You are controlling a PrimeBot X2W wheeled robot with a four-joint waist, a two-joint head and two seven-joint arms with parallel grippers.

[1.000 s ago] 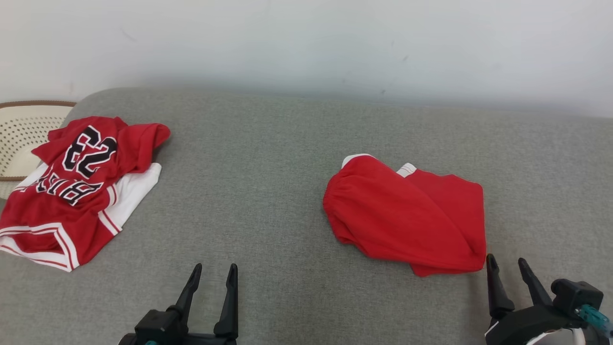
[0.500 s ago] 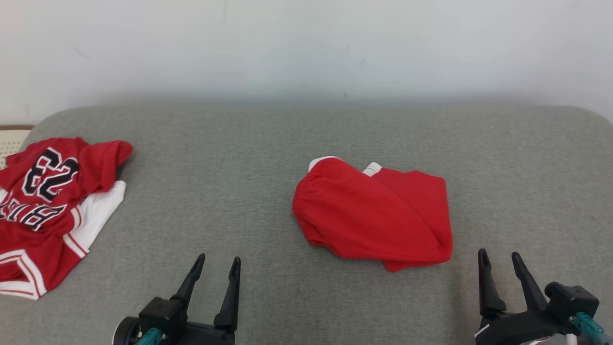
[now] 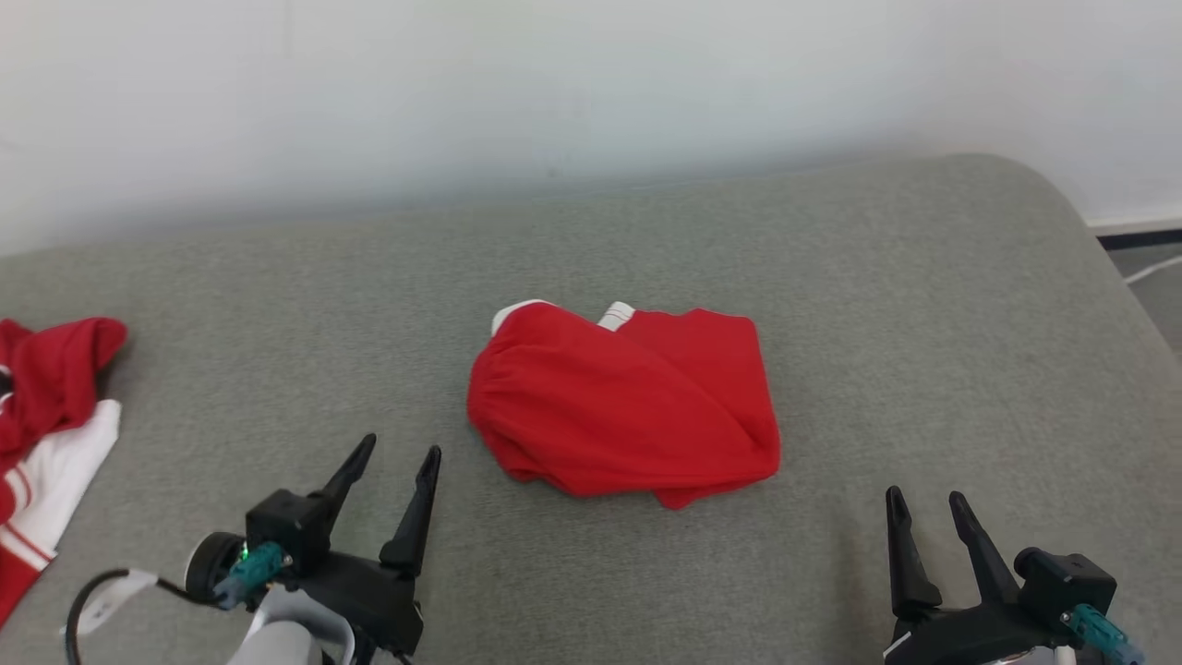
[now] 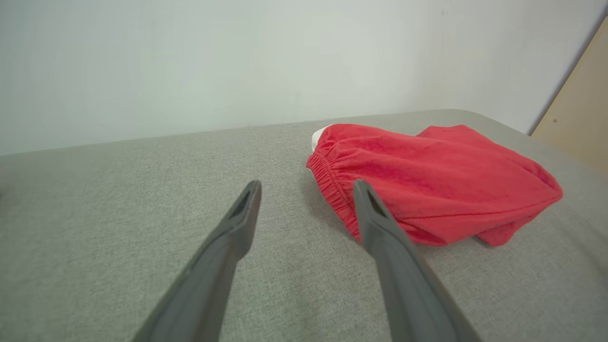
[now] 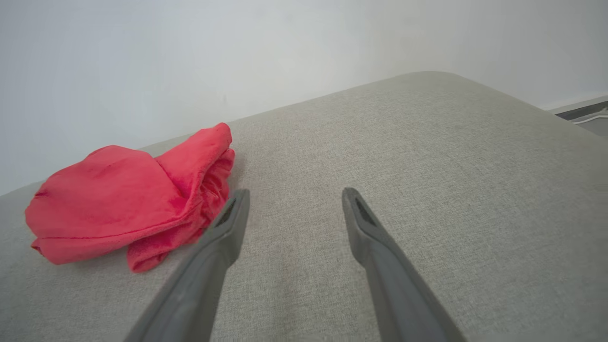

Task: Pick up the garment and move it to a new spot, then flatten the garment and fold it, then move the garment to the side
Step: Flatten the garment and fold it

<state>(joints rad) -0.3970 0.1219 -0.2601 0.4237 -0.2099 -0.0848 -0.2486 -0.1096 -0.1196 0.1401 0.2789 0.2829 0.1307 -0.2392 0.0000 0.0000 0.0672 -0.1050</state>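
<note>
1. While both arms hung low over the near edge of the grey padded surface (image 3: 831,277), the red shorts (image 3: 623,411) lay folded near its middle, and neither arm touched them.
2. The gathered elastic waistband faced left, and a little white trim peeked out along the far edge of the shorts.
3. The left end effector (image 3: 402,446) sat near and to the left of the shorts. Its two dark fingers were spread wide with nothing between them, and they pointed away and slightly right.
4. From the left wrist camera one finger (image 4: 380,223) overlapped the waistband, yet the head view showed a strip of bare grey fabric between the fingertips and the shorts.
5. The right end effector (image 3: 924,497) sat at the near right, its fingers likewise spread and empty, nearer than the shorts' near right corner and to its right.
6. From the right wrist camera the shorts lay to the left of the fingers, with a loose fold at their near corner just beside one finger (image 5: 228,223).
7. A red and white cloth (image 3: 46,406) lay at the left edge of the surface, well apart from the shorts.
8. A pale wall (image 3: 554,92) rose behind the surface, and beyond its rounded far right corner a strip of floor (image 3: 1150,277) showed.
</note>
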